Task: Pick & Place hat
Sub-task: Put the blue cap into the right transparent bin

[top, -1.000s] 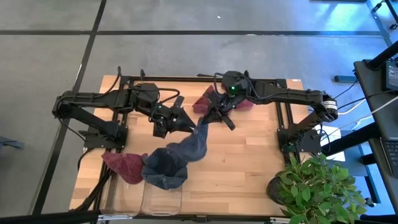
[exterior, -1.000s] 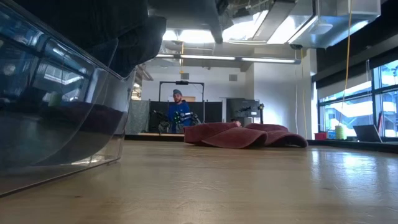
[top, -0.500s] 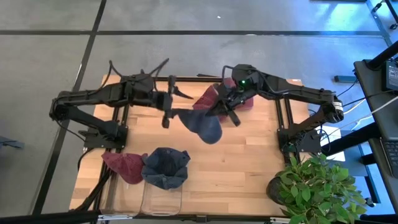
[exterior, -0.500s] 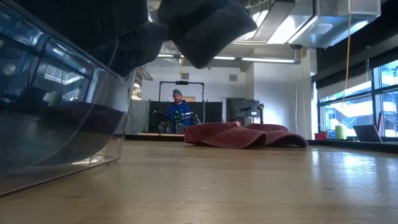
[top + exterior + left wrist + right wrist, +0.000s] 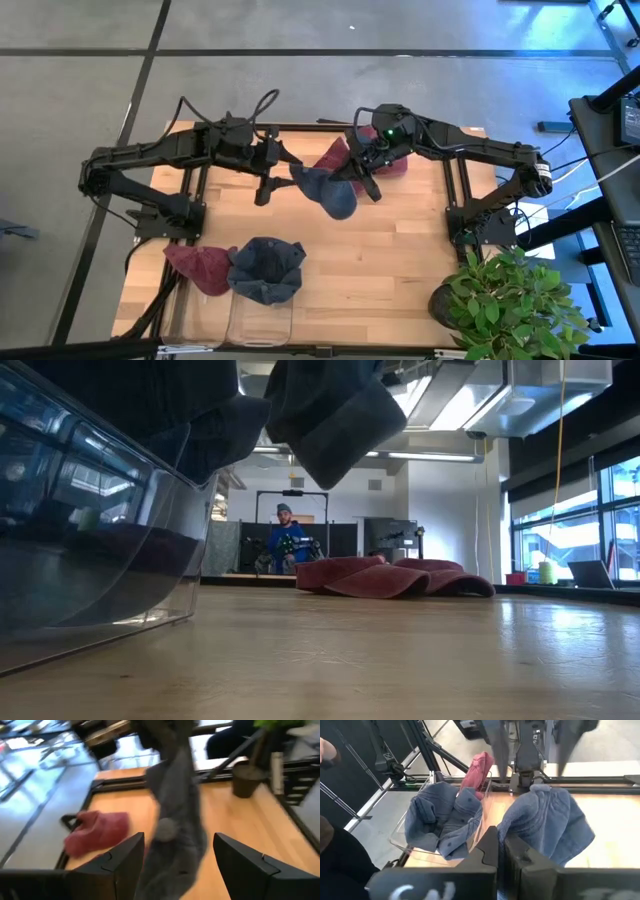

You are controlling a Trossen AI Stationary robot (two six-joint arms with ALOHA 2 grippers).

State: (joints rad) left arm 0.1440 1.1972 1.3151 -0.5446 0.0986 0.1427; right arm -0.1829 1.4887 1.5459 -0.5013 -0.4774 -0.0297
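A blue hat (image 5: 328,192) hangs in the air over the middle of the table, with my right gripper (image 5: 358,178) shut on it. The low view shows this blue hat (image 5: 335,415) well above the tabletop. My left gripper (image 5: 272,170) stands open just left of it. In the left wrist view its two fingers (image 5: 122,862) stand wide apart on either side of the hat's lower part (image 5: 175,825); whether they touch it I cannot tell. Another blue hat (image 5: 266,270) and a red hat (image 5: 198,268) lie over the clear bin (image 5: 260,322) at the near left. My right gripper pinches the blue hat between its shut fingers (image 5: 492,852) at an upper edge of the cloth (image 5: 517,832); the gripper itself hides the exact spot. It reaches in from the table's right, slanting a little down. The hat hangs slack beside and below the fingers, clear of the table.
Red hats (image 5: 335,155) lie in a heap at the far middle of the wooden table (image 5: 400,270), also seen in the low view (image 5: 390,578). A potted plant (image 5: 510,300) stands at the near right corner. A person (image 5: 288,542) sits far behind the table.
My left gripper has gone toward the table's far edge, rolled its wrist, opened and let go of the blue hat. My right gripper has risen a little. The hat, drawn out long from the nearly meeting grippers toward the bin before, now hangs bunched from the right gripper alone.
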